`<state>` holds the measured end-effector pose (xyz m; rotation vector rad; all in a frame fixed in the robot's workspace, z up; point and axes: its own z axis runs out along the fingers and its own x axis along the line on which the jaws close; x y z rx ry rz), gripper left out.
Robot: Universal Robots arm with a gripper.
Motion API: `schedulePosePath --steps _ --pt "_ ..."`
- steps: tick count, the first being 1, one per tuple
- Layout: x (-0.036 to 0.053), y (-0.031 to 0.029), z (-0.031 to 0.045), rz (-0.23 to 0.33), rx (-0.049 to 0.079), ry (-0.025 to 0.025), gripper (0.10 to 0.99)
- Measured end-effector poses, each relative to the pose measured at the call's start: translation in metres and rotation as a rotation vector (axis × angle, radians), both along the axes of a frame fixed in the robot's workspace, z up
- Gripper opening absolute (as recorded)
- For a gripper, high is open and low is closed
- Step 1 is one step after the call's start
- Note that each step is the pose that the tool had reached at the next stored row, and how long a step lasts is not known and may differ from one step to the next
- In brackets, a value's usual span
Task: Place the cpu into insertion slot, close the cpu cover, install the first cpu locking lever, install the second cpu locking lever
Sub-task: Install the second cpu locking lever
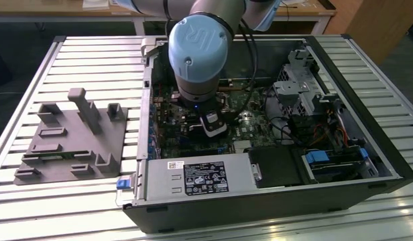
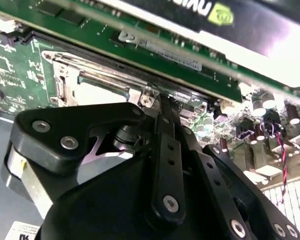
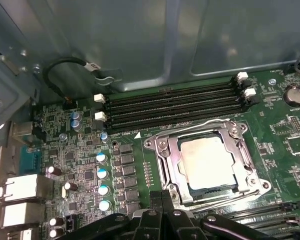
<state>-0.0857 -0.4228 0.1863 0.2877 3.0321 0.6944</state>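
Your cpu (image 3: 208,162) is already seated in the insertion slot (image 3: 166,150) on the motherboard (image 3: 84,165) inside the open computer case (image 1: 260,201); in the first wrist view its pale metal face shows through the window of the cpu cover (image 3: 247,165), which lies flat over it; a thin wire locking lever (image 3: 200,123) runs along the socket edge nearest the memory slots (image 3: 175,102), and whether it is latched you cannot tell from here.

The gripper (image 3: 162,197) hovers just beside the socket's near edge; its black fingers (image 2: 165,125) look clenched together with nothing between them.

Judge the handling this way: the levers are springy steel wire, stiff and slippery, best pushed near the free hooked end; the cover is thin plate, so press on its frame and never on the chip; the socket beneath is fragile, so avoid sideways scraping.
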Motion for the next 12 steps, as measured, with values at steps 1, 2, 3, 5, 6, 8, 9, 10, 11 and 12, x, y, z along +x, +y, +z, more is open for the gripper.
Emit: schedulePosePath --steps 1,2,3,5,6,8,9,10,11,12 --pt "0.0000 0.0000 0.0012 0.000 -0.001 -0.0001 0.106" --pt "0.0000 0.0000 0.0028 0.000 -0.002 -0.0001 0.106" --pt "0.0000 0.0000 0.0046 0.000 -0.003 -0.0001 0.106" --pt "0.0000 0.0000 0.0084 0.000 -0.005 -0.0001 0.106" --pt "0.0000 0.0000 0.0104 0.000 -0.006 -0.0001 0.106" --pt "0.0001 0.0000 0.0145 0.000 -0.012 -0.0001 0.106" --pt "0.0001 0.0001 0.0166 0.000 -0.017 -0.0002 0.106" --pt "0.0002 0.0001 0.0182 -0.001 -0.023 -0.0003 0.106" --pt "0.0004 0.0001 0.0196 -0.001 -0.031 -0.0003 0.106" --pt "0.0005 0.0000 0.0208 -0.002 -0.039 -0.0002 0.106"
